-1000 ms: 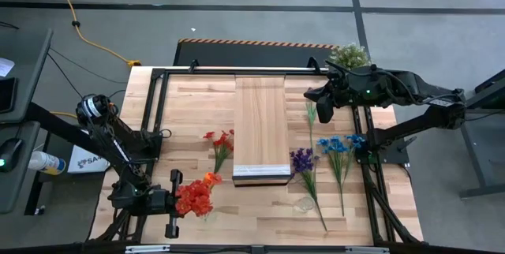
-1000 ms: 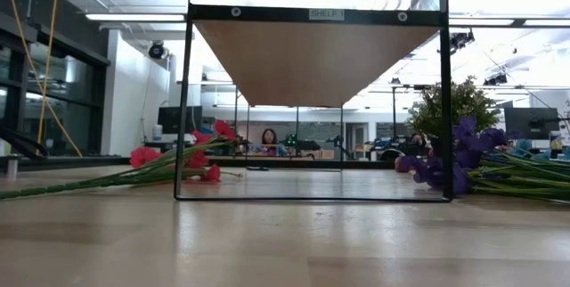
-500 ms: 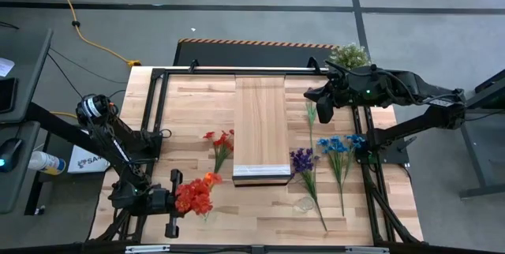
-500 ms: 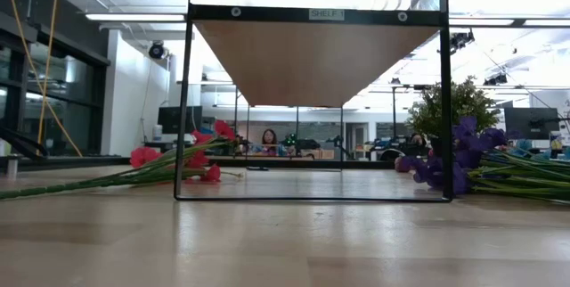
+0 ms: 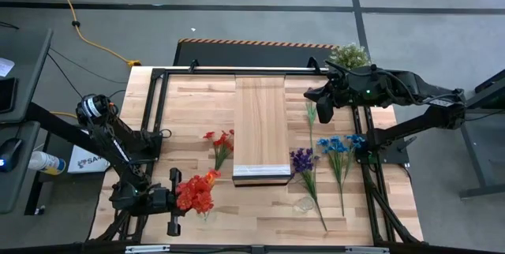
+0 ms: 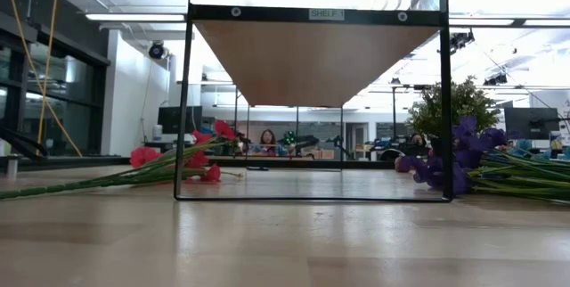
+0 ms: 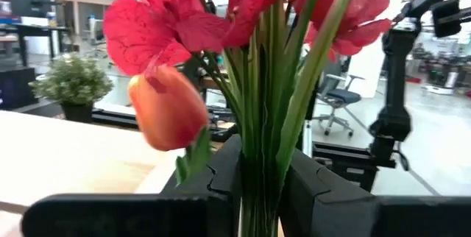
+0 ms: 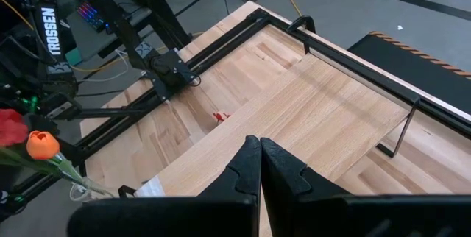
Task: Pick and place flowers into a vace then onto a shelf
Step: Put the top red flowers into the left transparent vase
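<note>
My left gripper (image 5: 178, 199) is at the table's near left, holding a bunch of red and orange flowers (image 5: 194, 194). In the left wrist view the heads (image 7: 221, 16) stand above the fingers. In the right wrist view the stems run down from the heads. Red flowers (image 5: 221, 142), purple flowers (image 5: 301, 160) and blue flowers (image 5: 337, 145) lie flat on the tabletop on either side of the shelf (image 5: 260, 124). My right gripper (image 8: 259, 165) hangs shut above the table's far right (image 5: 313, 95), holding nothing. My left gripper pinches the bunch's green stems (image 7: 259, 182) between its two fingers, a little below the heads. The fingers come in level from the table's left side and lie across the stems. The bunch stands upright; its lower ends are hidden behind the gripper.
The shelf is raised on a black frame (image 6: 183, 100) in the table's middle. A bushy potted plant (image 5: 349, 53) stands at the far right corner. A small clear thing (image 5: 304, 204) lies near the purple stems. Black rails (image 5: 154, 112) run along both sides.
</note>
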